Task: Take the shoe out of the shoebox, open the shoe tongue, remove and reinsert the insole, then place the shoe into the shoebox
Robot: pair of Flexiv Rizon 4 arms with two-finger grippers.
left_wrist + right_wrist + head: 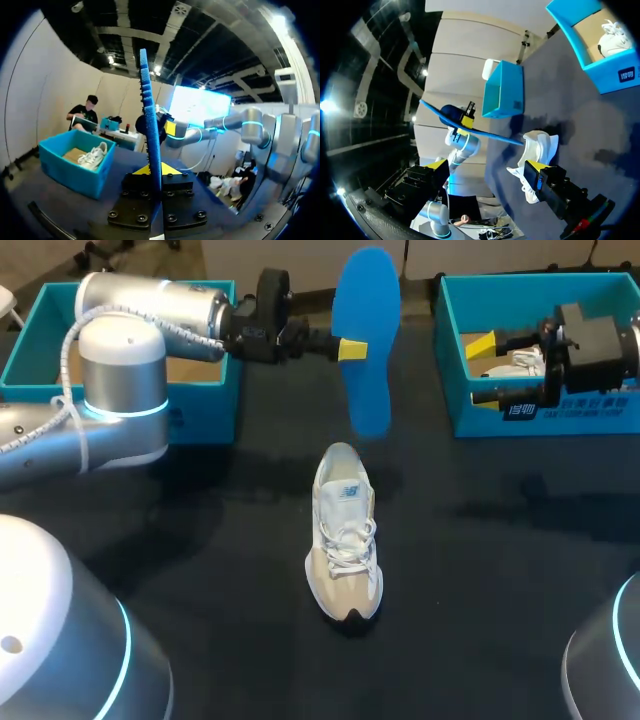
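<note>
Beige-and-white lace-up sneaker upright on the black bench, mid-surface, toe toward the robot, well apart from both boxes. Blue foam insole out of the shoe, held on edge in the air beyond the heel, with left jaws clenched on its side edge. Right-hand open teal cardboard shoebox: one white sneaker inside, on a tan floor. Right jaws spread wide, gripping nothing, over that box beside the white sneaker. Left-hand teal box: tan floor partly seen, remainder hidden behind the left arm.

Left tool clamps blue insole; shoe upright on table.
</note>
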